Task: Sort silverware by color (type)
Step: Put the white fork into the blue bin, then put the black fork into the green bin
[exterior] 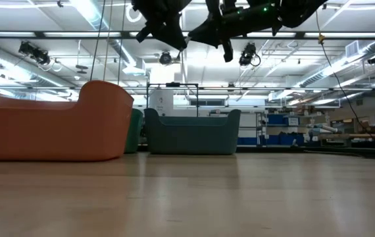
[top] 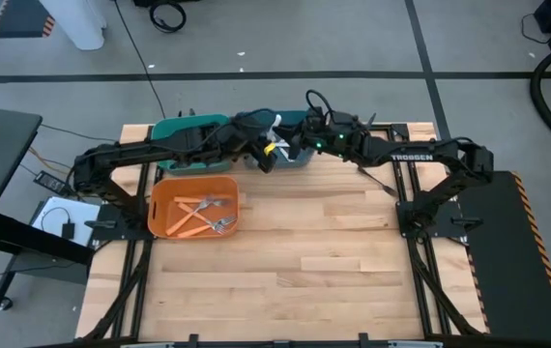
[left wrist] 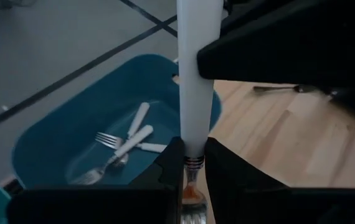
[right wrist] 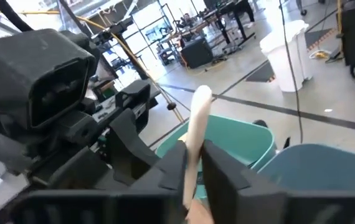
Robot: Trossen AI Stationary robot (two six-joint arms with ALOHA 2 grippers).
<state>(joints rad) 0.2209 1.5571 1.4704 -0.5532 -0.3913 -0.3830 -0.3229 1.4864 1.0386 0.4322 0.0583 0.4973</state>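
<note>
A white-handled fork (left wrist: 196, 74) is held in the air by both grippers, above the rim of the blue bin (left wrist: 53, 134). My left gripper (left wrist: 190, 168) comes from the table's left and is shut on the fork. My right gripper (right wrist: 193, 165) comes from the right and is also shut on it. The high view shows the two grippers meeting (top: 275, 148) over the blue bin (top: 304, 157) at the table's far edge. More white-handled forks (left wrist: 124, 146) lie on the blue bin's floor. Orange-handled forks (top: 203, 215) lie in the orange bin (top: 159, 220). My left gripper pinches the fork between its two fingers at the banded lower end of the handle (left wrist: 192, 163), where it meets the metal neck. The white handle sticks out past the fingertips, and the metal part (left wrist: 193, 211) runs back between the fingers. The fork is lifted clear. My right gripper pinches the white handle (right wrist: 196, 137) between its two fingers, farther along it than the left gripper. The handle's rounded free end (right wrist: 201, 96) stands out beyond the fingertips. The fork is lifted clear of table and bins.
A green bin (top: 187, 128) stands left of the blue one at the far edge, and the orange bin sits nearer on the left. One fork (left wrist: 277, 89) lies on the wood under the right arm. The near half of the table (top: 304, 271) is bare wood.
</note>
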